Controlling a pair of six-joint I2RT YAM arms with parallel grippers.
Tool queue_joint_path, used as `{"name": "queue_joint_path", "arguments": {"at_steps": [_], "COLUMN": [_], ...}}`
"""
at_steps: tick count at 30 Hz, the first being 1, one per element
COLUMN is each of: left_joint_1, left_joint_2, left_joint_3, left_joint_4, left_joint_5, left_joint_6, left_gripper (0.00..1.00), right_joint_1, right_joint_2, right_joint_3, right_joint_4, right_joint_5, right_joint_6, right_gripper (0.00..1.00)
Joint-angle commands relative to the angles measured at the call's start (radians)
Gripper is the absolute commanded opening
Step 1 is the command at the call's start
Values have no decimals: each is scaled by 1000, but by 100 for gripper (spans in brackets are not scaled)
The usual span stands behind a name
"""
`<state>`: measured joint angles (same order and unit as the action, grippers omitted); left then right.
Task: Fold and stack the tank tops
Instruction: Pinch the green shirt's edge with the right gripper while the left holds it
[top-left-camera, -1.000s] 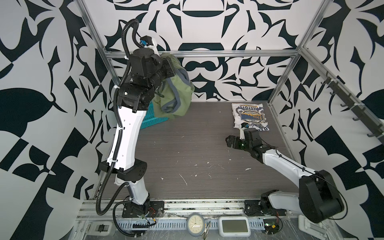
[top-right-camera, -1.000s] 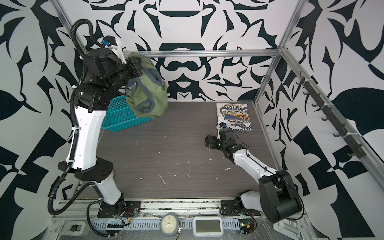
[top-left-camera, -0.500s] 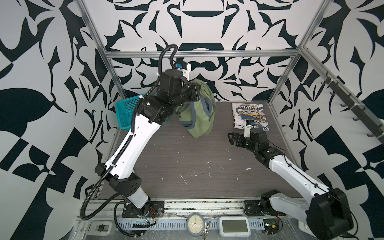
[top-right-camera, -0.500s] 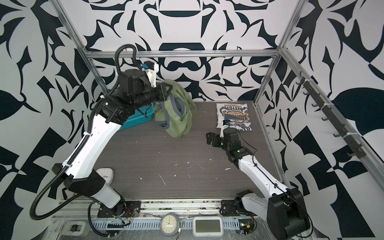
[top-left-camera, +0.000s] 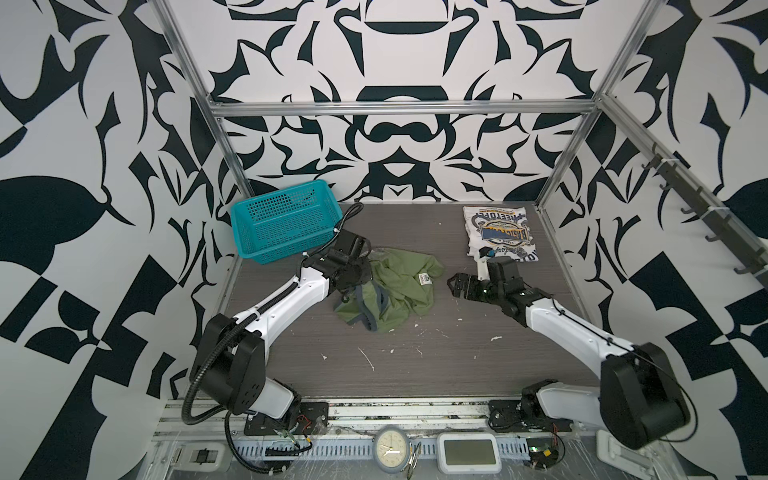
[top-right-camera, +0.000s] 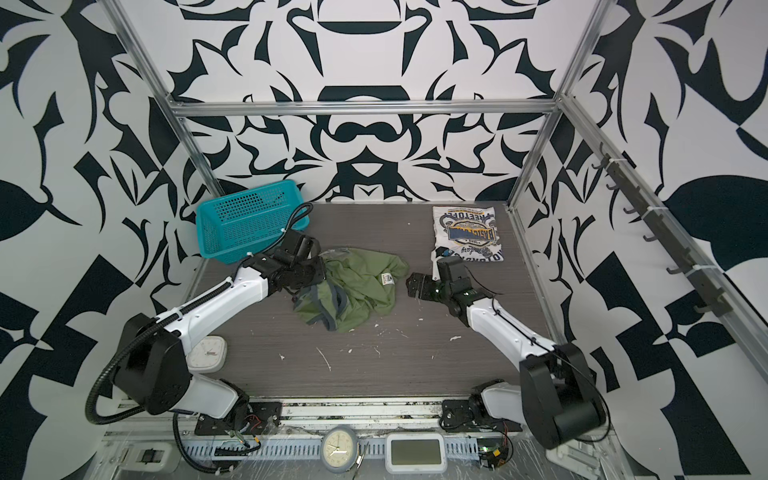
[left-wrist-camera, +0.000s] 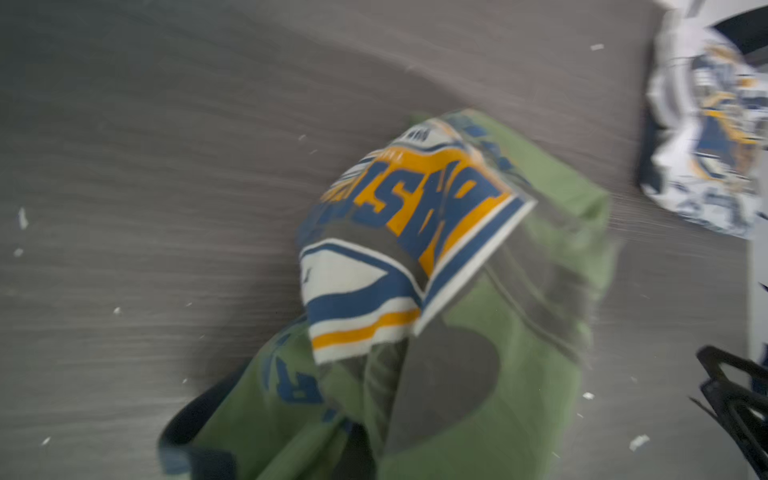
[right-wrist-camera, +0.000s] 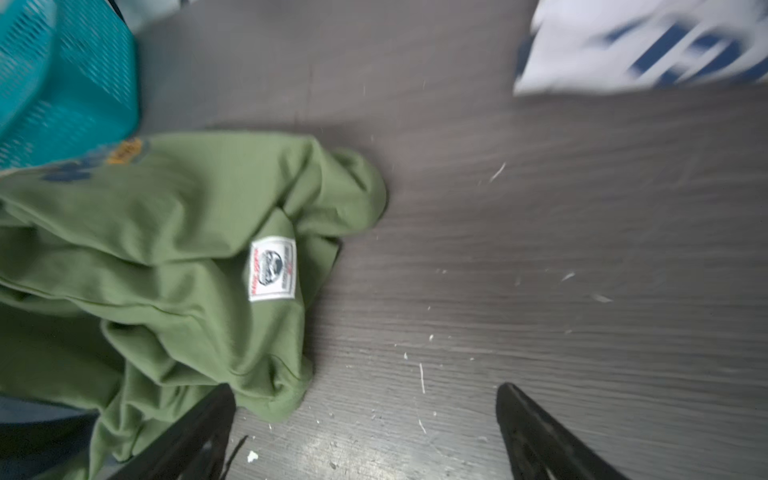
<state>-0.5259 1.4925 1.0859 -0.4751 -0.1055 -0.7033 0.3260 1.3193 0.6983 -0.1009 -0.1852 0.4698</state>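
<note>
Lying crumpled near the middle of the dark wood-grain tabletop (top-left-camera: 415, 374), the olive green cloth tank top (top-left-camera: 399, 291) with navy-grey trim is gripped at its left edge by the left gripper (top-left-camera: 351, 291). Its jaws are pressed together on a bunched fold, and the fingers are hidden under the wrist. The right gripper (right-wrist-camera: 365, 388) is held low, just beside the garment's right edge, with its jaws spread wide. The white cloth tank top (top-left-camera: 500, 235) is laid folded, badge print upward, at the far right corner. The teal plastic mesh basket (top-left-camera: 286, 220) is positioned at the far left.
</note>
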Motion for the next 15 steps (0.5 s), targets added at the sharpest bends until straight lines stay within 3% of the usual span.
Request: {"name": "queue_joint_path", "arguments": {"at_steps": [1,4,11,15], "left_joint_1": [16,26,40,40], "left_joint_2": [17,31,45,50], "left_joint_3": [-22,-39,-67,-91], "left_joint_4": [11,0,-26,-4], "left_joint_5": [-41,-72,-150,-141], "left_joint_6": [-41,-29,-30,-26], "left_gripper": [0,1,9,11], "right_joint_1": [39,61,110,175], "right_joint_2": [63,118,221,318], "right_joint_3": [74,89,129,160], "right_joint_4": [-24,-18,38,81], "right_joint_5": [-44,-52,-198,-249], "right_joint_6": [4,18,86,129], "right_gripper": [97,93,83,67]}}
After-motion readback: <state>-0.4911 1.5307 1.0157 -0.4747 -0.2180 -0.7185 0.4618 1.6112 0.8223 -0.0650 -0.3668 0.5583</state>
